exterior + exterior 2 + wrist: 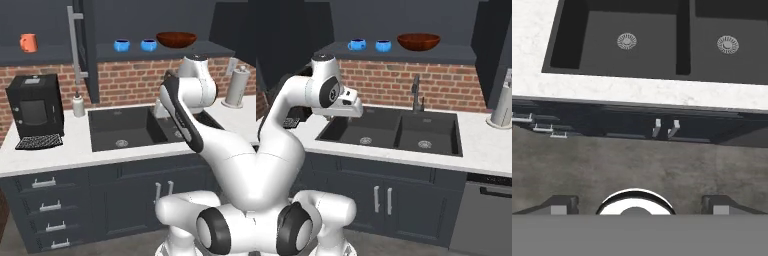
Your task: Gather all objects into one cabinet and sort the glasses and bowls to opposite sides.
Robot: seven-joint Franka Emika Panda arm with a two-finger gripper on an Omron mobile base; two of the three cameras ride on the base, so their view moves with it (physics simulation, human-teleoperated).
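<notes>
The orange cup [28, 42] stands alone on the left cabinet shelf, its handle to the left. Past the open door [90, 50] with its long grey bar handle [76, 42], the right shelf [210, 49] carries the two blue cups [121, 45] [148, 45] side by side, apart from each other, and the wide brown bowl [176, 39] just to their right. In the right base view the same three sit in a row on the dark shelf: blue cup [357, 44], blue cup [383, 46], brown bowl [418, 41].

Below the shelves runs a red brick wall [130, 77]. A white counter [75, 147] holds a dark double sink [391, 131] with a faucet [416, 95] behind it. A black coffee machine [35, 107] stands at the counter's left, a white soap bottle [78, 106] beside the sink, a paper towel roll [236, 87] at the right. Dark drawers [45, 210] and doors lie under the counter.

The gripper [637, 202] hangs above the floor before the sink, looking down; its fingertips [559, 204] stand wide apart with nothing between them. The floor [612, 165] is mottled grey-brown.
</notes>
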